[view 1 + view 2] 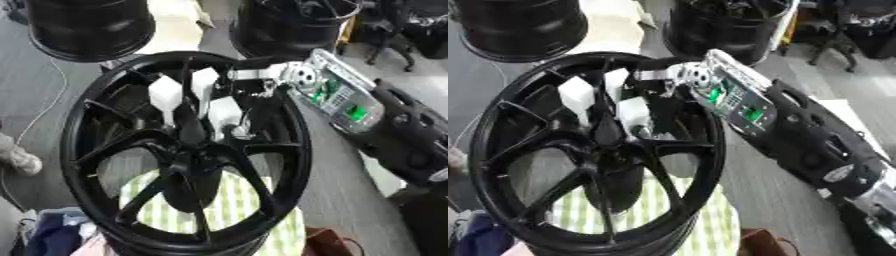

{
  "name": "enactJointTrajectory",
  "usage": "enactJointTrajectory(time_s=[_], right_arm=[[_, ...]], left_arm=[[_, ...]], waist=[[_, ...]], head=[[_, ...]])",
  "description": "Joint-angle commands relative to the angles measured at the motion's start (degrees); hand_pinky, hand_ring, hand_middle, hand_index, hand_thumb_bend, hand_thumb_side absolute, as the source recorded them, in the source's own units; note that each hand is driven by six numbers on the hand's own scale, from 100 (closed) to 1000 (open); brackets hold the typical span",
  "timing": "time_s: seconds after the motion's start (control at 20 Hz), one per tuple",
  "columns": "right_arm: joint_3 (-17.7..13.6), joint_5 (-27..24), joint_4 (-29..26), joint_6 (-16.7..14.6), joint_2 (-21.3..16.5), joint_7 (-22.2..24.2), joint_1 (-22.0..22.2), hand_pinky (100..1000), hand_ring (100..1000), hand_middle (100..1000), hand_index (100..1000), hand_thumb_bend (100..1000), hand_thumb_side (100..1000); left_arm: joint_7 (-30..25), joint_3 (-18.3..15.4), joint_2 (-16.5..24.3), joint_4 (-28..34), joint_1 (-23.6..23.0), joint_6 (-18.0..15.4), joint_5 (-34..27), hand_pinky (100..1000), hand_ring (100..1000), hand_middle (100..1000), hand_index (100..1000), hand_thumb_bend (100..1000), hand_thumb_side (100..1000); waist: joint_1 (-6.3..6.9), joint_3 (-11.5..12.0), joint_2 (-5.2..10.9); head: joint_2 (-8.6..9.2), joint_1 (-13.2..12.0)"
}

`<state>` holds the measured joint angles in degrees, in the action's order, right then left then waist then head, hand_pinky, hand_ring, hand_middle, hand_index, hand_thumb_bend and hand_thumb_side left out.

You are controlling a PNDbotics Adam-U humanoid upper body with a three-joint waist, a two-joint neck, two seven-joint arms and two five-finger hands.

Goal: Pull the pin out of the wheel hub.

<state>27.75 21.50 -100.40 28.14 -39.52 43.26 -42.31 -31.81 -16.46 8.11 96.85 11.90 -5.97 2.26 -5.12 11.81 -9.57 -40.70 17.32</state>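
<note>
The right hand [206, 102] reaches in from the far right, over the rim of the black wheel hub [83, 145], and its dark fingers [164, 95] come down near the centre of the hub, where the spokes meet. The fingers look bent and close together around something near the centre, so I judge that they are closing on the pin [229, 131], and the white head of the pin is in plain view beside the fingers; the dark part between the white blocks belongs to the hub, and I cannot tell if the pin is really held. The pin seems to sit just right of the middle of the hub, beside the dark centre cone, and its long axis probably goes along the axle of the wheel, toward the camera and a little up. So the pull should go along this line, away from the hub face, not sideways. The wheel stands tilted on a cloth with green and white stripes [234, 202]. The left hand shows in no view. Behind, two other black wheels [87, 25] stand at the far side, cut off by the top edge.
</note>
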Motion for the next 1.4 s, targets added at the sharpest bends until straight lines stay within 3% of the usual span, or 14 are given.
enactJointTrajectory(time_s=[0.05, 0.15, 0.6, 0.85, 0.95, 1.1, 1.2, 1.3, 1.4], right_arm=[[-1.2, -1.1, -1.6, 1.6, -1.4, -0.1, -1.1, 144, 320, 527, 517, 231, 100], [-1.4, -1.8, -2.3, 1.9, -1.7, -1.0, -1.2, 100, 302, 515, 498, 226, 100], [-3.4, -4.9, -6.1, 3.0, -4.8, -2.4, -1.6, 100, 281, 506, 483, 219, 100], [-8.3, -9.1, -12.9, 4.0, -10.7, -3.3, -1.0, 100, 257, 504, 473, 224, 100], [-11.0, -11.2, -13.9, 2.9, -13.8, -5.0, 0.4, 100, 252, 506, 475, 228, 100], [-17.2, -12.8, -14.2, -0.4, -19.3, -9.7, 6.0, 100, 248, 509, 478, 237, 100], [-23.1, -12.1, -14.2, -2.2, -22.2, -15.1, 13.2, 100, 237, 511, 477, 243, 100], [-28.4, -10.7, -14.2, -2.5, -22.9, -21.5, 21.4, 100, 237, 520, 482, 253, 100], [-33.0, -8.3, -14.2, -0.9, -20.8, -28.5, 29.6, 100, 241, 532, 486, 261, 100]], left_arm=[[-0.2, 0.0, 0.6, 0.9, 0.6, 0.0, -0.1, 608, 699, 642, 876, 100, 721], [-0.3, 0.0, 0.5, 0.9, 0.6, 0.1, -0.1, 608, 699, 642, 877, 100, 722], [-0.3, -0.1, 0.6, 0.9, 0.1, 0.4, 0.0, 608, 699, 643, 877, 100, 723], [-0.2, -0.4, 0.9, 0.9, -0.5, 0.8, 0.3, 608, 700, 643, 877, 100, 724], [0.0, -0.6, 1.0, 1.0, -0.7, 1.0, 0.4, 608, 700, 643, 877, 100, 733], [0.4, -1.1, 1.4, 1.1, -1.2, 1.2, 0.5, 608, 700, 643, 877, 100, 724], [0.8, -1.5, 1.4, 1.2, -1.4, 1.4, 0.4, 608, 700, 643, 877, 100, 724], [1.3, -1.9, 1.5, 1.4, -1.7, 1.5, 0.4, 608, 700, 643, 877, 100, 724], [1.8, -2.4, 1.5, 1.4, -1.9, 1.6, 0.4, 608, 700, 643, 877, 100, 723]], waist=[[0.26, 0.0, 0.74], [0.24, 0.0, 0.81], [0.08, -0.6, 1.43], [-0.25, -1.9, 2.26], [-0.43, -2.7, 2.57], [-0.62, -4.0, 2.92], [-0.53, -5.0, 3.02], [-0.33, -6.0, 3.06], [-0.18, -7.0, 2.97]], head=[[0.39, 0.1], [0.34, 0.1], [-0.1, -0.1], [-0.41, -0.8], [-0.45, -1.5], [-0.58, -2.9], [-0.57, -3.8], [-0.36, -5.1], [-0.16, -6.0]])
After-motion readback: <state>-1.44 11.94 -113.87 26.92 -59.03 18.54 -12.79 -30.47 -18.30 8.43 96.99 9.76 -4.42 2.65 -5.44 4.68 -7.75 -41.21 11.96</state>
